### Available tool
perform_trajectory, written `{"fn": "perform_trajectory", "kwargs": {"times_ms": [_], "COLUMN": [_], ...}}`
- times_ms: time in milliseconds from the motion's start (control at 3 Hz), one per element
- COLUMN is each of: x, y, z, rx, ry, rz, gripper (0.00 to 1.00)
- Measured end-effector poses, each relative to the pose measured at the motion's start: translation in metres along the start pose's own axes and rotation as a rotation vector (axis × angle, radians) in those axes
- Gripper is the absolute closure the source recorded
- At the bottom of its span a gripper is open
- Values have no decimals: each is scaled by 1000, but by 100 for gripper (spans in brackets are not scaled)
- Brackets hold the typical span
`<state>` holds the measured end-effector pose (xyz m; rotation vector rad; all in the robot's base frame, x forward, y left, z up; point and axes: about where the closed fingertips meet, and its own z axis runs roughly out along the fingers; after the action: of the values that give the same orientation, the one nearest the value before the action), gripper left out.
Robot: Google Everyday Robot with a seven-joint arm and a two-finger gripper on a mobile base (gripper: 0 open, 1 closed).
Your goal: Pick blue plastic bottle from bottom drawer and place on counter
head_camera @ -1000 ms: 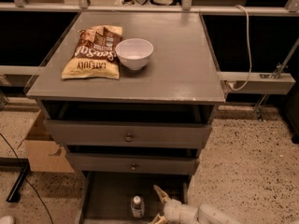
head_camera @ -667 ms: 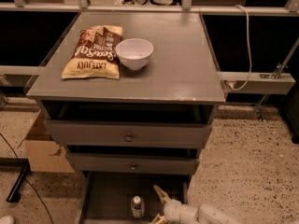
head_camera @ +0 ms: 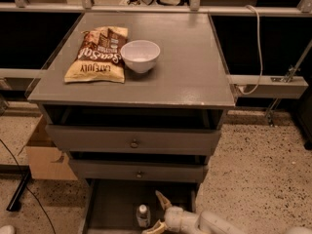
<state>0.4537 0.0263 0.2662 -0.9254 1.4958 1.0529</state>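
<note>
While the gripper sits low inside the bottom drawer with its two fingers spread apart, one pointing up toward the back of the drawer and the other low at the frame's bottom edge, the step in hand looks like closing in on the bottle. The bottle stands upright on the dark drawer floor, white cap on top, just beside the fingertips on their open side. Whether it is already partly inside the gap cannot be told from this angle.

To grip well, the arm should slide a little farther toward the bottle so that its body, not the cap, sits between both fingers before they press together. A light, small bottle like this probably tips easily, so a slow approach without nudging it matters. The squeeze should land around the middle of the label.

Just above hangs the front of the middle drawer, which overlaps part of the open bottom one. The lift likely has to come outward first, then up, to avoid knocking against it.

On the counter a white bowl and a chip bag fill the left half. The right half is the sensible place to set the bottle down.
</note>
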Motion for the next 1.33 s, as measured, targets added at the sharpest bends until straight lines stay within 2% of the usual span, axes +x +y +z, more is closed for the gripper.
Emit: {"fn": "perform_trajectory", "kwargs": {"times_ms": [333,667,1333], "x": [0,14,17], "y": [0,14,14], "z": [0,32,40], "rx": [0,-45,-60], "ry": [0,24,7], "rz": [0,20,35], "gripper": [0,0,3]}}
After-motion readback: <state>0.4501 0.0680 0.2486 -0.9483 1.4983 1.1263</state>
